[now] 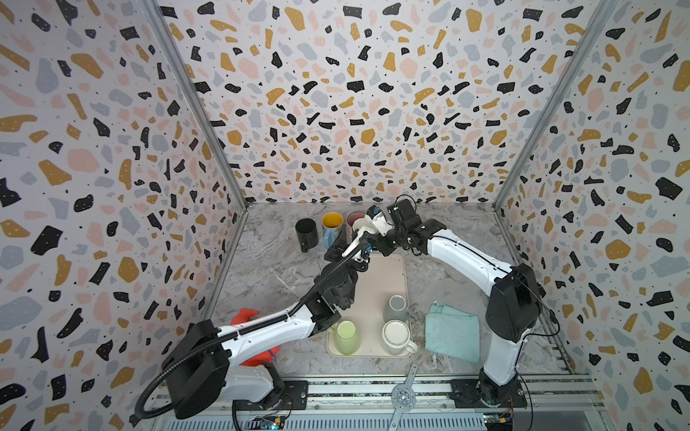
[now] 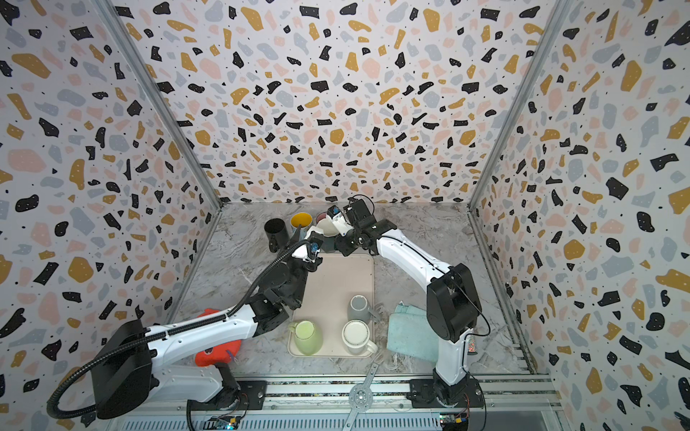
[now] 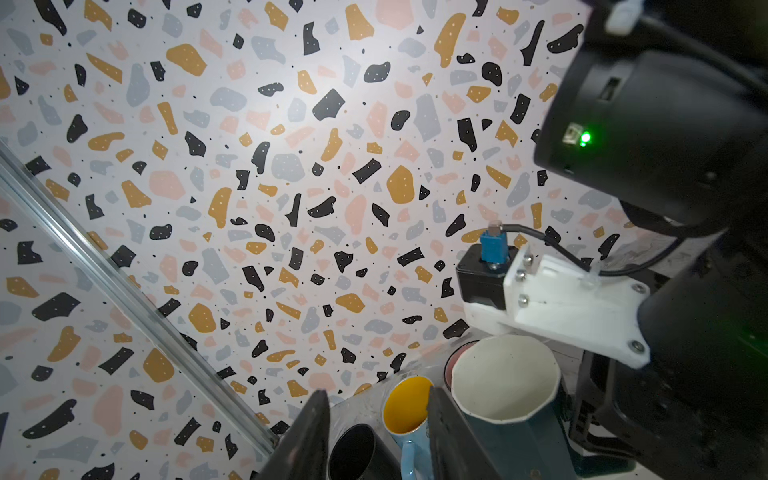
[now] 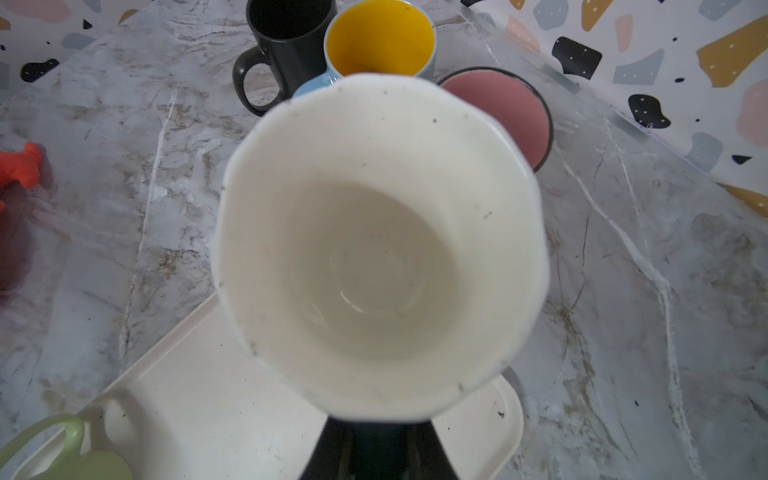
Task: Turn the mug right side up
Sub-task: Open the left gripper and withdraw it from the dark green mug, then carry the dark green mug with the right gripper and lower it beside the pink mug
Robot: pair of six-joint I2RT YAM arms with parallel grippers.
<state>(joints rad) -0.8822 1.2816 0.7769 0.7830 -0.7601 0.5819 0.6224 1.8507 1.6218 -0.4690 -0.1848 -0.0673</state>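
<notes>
Terrazzo-print walls point(image 1: 336, 112) box in a marble table point(image 1: 276, 268), and you are working at its far end. Your right hand point(image 4: 380, 453) is clamped on the mug point(image 1: 363, 225), which is dark teal outside and cream inside. The grip itself sits at the very edge of the right wrist view, under the mug's wide mouth. The mug hangs above the table at the far edge of the cream tray point(image 1: 388, 283), mouth upward and tilted.

Your left hand point(image 3: 378, 440) sits just beside it, fingers point(image 3: 307, 440) spread with nothing between them. One finger lies close to the mug's wall, and you cannot tell whether they touch.

Mind the crowd right behind the mug. A black mug point(image 1: 307, 233), a yellow-lined mug point(image 1: 332, 227) and a pink-lined mug point(image 4: 511, 112) stand upright together near the back wall. The pink one is mostly hidden in both top views.

On the tray's near end sit a green mug point(image 1: 346, 337), a grey mug point(image 1: 396, 308) and a white mug point(image 1: 397, 336). A teal cloth point(image 1: 451, 332) lies beside the tray. A red object point(image 1: 244, 315) lies under your left arm.
</notes>
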